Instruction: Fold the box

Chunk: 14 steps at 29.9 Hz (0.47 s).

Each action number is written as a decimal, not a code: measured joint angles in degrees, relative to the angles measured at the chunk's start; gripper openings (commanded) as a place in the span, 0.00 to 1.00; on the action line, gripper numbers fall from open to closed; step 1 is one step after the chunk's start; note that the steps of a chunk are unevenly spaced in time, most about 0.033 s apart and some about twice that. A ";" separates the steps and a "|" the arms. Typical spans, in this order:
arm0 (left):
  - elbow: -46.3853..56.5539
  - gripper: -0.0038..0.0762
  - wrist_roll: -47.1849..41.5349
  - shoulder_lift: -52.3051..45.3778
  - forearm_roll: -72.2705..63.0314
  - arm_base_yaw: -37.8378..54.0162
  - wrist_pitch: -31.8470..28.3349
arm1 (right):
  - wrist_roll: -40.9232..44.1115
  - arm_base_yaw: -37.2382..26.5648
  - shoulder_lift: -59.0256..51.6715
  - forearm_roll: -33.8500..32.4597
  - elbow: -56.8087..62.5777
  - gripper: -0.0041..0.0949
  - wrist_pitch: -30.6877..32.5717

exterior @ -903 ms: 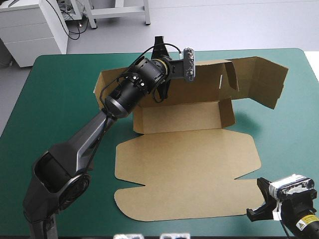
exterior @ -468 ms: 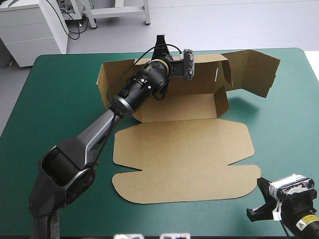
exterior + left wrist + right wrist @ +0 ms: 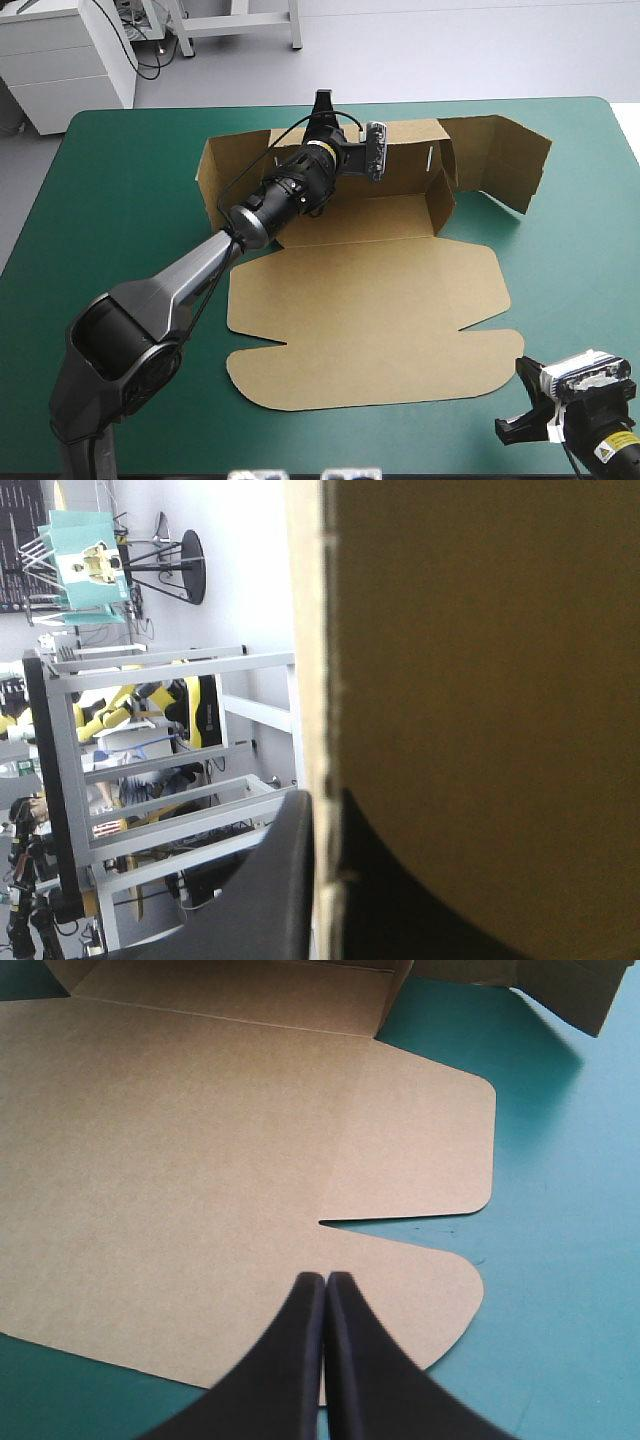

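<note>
The box lies in the middle of the table, half formed: its rear wall and two short side walls stand up, a long end flap juts free past the right side wall, and the lid lies flat toward the near edge. The left gripper reaches over the tray, its black fingers clamped on the rear wall's top edge, the board a thin sheet between them. That narrow pinch is the weak point. Any pull off the line of the crease could buckle the wall away from its score, or let the edge slip out. Nothing visibly pins the lid, so a sideways tug is likely to drag the whole sheet across the teal-green cover instead of folding it. The free end flap could swing outward or catch on the side wall when tucked. The right gripper sits by the near right corner, fingers pressed together and empty, over the lid's edge; whether it touches the board I cannot tell, so it may give no hold.
</note>
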 measured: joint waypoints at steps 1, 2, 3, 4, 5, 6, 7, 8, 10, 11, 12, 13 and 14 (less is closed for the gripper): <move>0.02 0.04 -0.05 0.00 0.00 0.00 -0.58 | 0.00 0.00 0.00 0.00 0.00 0.02 0.00; 0.04 0.04 -0.05 0.00 0.00 0.00 -1.08 | 0.00 0.00 0.00 0.00 0.00 0.02 0.00; 0.15 0.04 0.01 0.00 0.00 0.00 -1.51 | 0.00 0.00 0.00 0.00 0.00 0.02 0.00; 0.15 0.04 0.01 0.00 0.00 0.00 -1.71 | 0.00 0.00 0.00 0.00 0.00 0.02 0.00; 0.22 0.04 0.01 0.00 -0.05 0.00 -1.93 | 0.00 0.00 0.00 0.00 0.00 0.02 0.00; 0.22 0.04 0.06 0.00 -0.05 0.00 -2.06 | 0.00 0.00 0.00 0.00 0.00 0.02 0.00; 0.22 0.04 0.06 0.00 -0.10 0.00 -2.06 | 0.00 0.00 0.00 0.00 0.00 0.02 0.00; 0.27 0.04 0.06 0.00 -0.16 0.00 -2.06 | 0.00 0.00 0.00 0.00 0.00 0.02 0.00; 0.41 0.04 0.12 -0.23 -0.36 0.00 -2.19 | 0.00 0.00 0.00 0.00 0.00 0.02 0.00; 0.63 0.04 0.18 -0.44 -0.48 0.00 -2.24 | 0.00 0.00 0.00 0.00 0.00 0.02 0.00; 0.83 0.04 0.24 -0.71 -0.60 0.00 -2.25 | 0.00 0.00 0.00 0.00 0.00 0.02 0.00; 1.10 0.04 0.24 -0.95 -0.60 0.00 -2.30 | 0.00 0.00 0.00 0.00 0.00 0.02 -0.08; 1.31 0.04 0.30 -1.32 -0.60 0.00 -2.37 | 0.00 0.00 0.00 0.00 0.00 0.02 -0.33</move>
